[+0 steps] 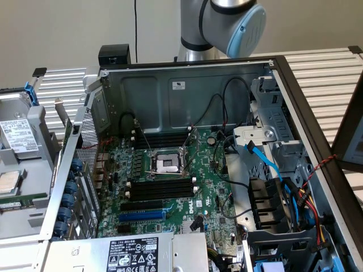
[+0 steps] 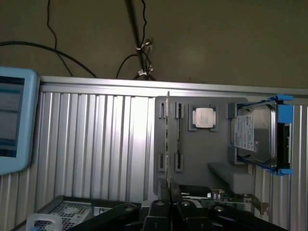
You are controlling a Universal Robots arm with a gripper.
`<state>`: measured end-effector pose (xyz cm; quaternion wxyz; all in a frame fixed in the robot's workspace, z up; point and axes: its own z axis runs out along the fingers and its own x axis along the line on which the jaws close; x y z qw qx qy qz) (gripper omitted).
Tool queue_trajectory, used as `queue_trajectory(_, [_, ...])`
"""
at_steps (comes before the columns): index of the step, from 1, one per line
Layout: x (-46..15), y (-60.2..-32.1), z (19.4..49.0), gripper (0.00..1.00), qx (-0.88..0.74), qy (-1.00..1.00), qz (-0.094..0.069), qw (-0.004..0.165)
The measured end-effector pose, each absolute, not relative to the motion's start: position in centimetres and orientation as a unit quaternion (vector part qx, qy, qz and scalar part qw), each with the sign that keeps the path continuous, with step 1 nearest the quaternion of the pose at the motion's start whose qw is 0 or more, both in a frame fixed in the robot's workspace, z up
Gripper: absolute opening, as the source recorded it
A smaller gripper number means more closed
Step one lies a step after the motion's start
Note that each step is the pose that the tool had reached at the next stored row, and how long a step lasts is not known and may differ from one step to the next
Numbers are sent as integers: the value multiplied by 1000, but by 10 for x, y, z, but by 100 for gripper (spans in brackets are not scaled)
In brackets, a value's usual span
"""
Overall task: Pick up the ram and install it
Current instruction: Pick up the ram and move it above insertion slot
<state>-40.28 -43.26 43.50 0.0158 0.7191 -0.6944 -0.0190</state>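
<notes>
Yep, parked by the grey tray [image 2: 202,159] with claw [image 2: 168,212] near one ram [image 2: 167,139], standing on edge beside the processor [image 2: 204,117]; can't tell if open or closed.

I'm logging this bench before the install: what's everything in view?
computer case: one, grey, open, centre of exterior view
motherboard: one, green, inside the case
memory slots: two black banks, flanking the processor socket
data cable: one, blue, inside the case, exterior view's right
tray: one, grey, on the slatted table
ram: two, green, on edge at the tray
processor chip: one, silver, in the tray
hard drive: one, silver, blue bracket, in the tray
robot arm: one, grey with blue cap, behind the case
claw: one, black, in line with one ram
</notes>
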Motion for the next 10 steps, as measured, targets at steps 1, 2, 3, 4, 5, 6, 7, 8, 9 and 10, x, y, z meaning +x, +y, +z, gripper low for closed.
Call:
queue_trajectory(1, [-398,-433,435,12,719,-694,-18,15])
queue_trajectory(2, [-394,-433,434,12,719,-694,-18,15])
queue_trajectory(3, [-389,-433,434,12,719,-694,-17,14])
queue_trajectory(4, [-385,-433,433,12,719,-694,-17,13])
queue_trajectory(5, [-380,-433,432,12,719,-695,-16,13])
queue_trajectory(6, [-376,-433,432,12,719,-695,-15,12])
queue_trajectory(7, [-371,-433,431,12,719,-695,-15,12])
queue_trajectory(8, [-367,-433,431,12,719,-695,-14,11])
queue_trajectory(9, [-362,-433,430,12,719,-695,-14,10])
queue_trajectory(10, [-358,-433,430,12,719,-695,-13,10])
